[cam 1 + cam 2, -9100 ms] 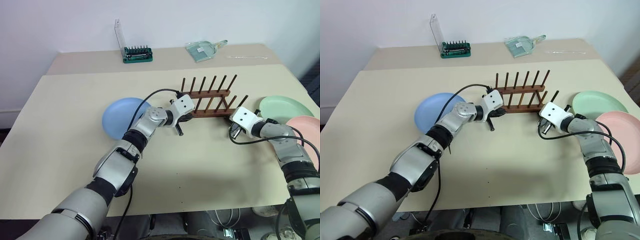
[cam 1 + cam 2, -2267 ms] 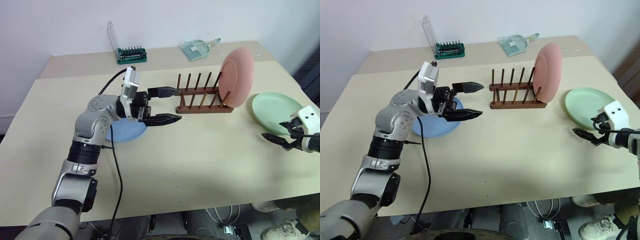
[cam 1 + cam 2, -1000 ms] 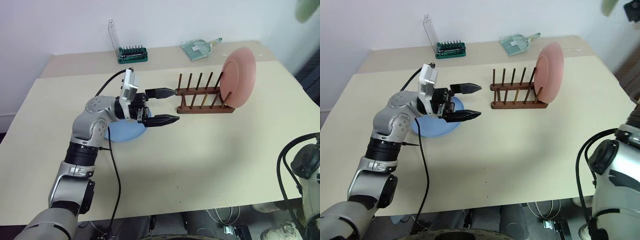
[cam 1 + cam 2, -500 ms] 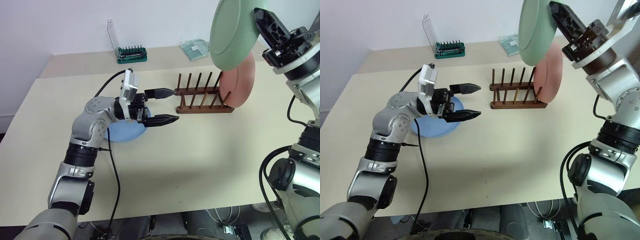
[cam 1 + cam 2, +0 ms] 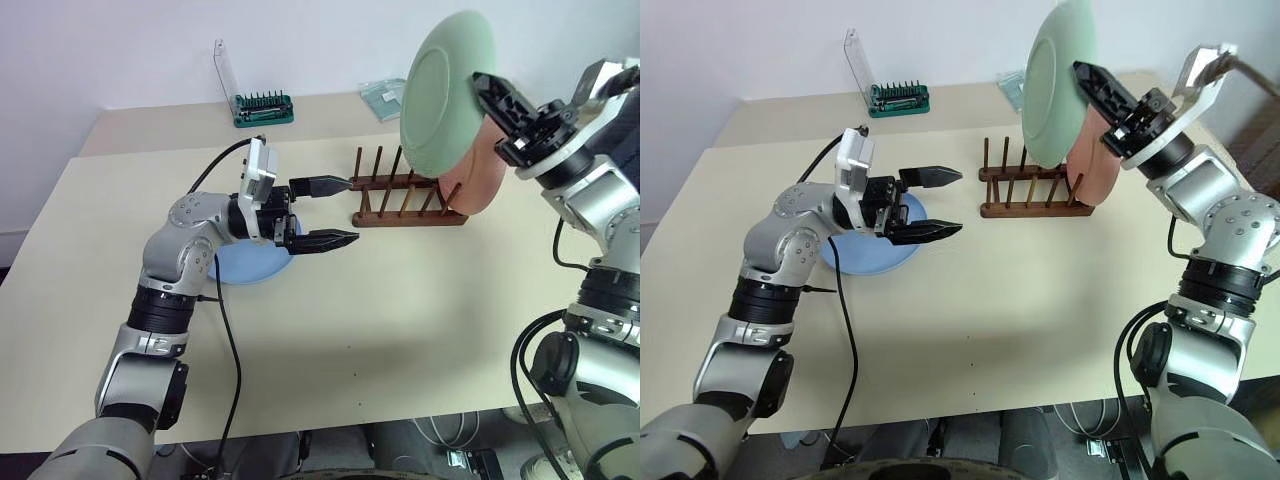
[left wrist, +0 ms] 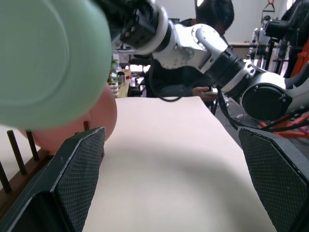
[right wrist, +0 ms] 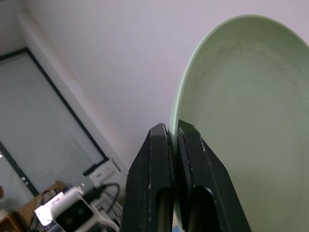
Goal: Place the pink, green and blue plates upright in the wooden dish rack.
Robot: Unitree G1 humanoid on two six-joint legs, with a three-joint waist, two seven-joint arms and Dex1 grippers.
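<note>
At the upper right of the head views, the right gripper (image 5: 487,88) pinches the rim of the green plate (image 5: 445,90), its two black fingers (image 7: 159,159) pressed flat against either face of the thin matte edge. The plate hangs nearly on edge in the air, above the right end of the wooden dish rack (image 5: 405,190), clear of the pegs. The rack is dark reddish-brown, with two rails carrying thin upright pegs. The pink plate (image 5: 480,175) stands upright at the rack's right end, partly behind the green one. At centre left, the left gripper (image 5: 335,212) is spread wide and empty, textured black fingers pointing toward the rack, just short of its left end. The blue plate (image 5: 245,265) lies flat on the beige table (image 5: 400,320) beneath that wrist. A green bit tray (image 5: 264,108) sits at the far edge.
</note>
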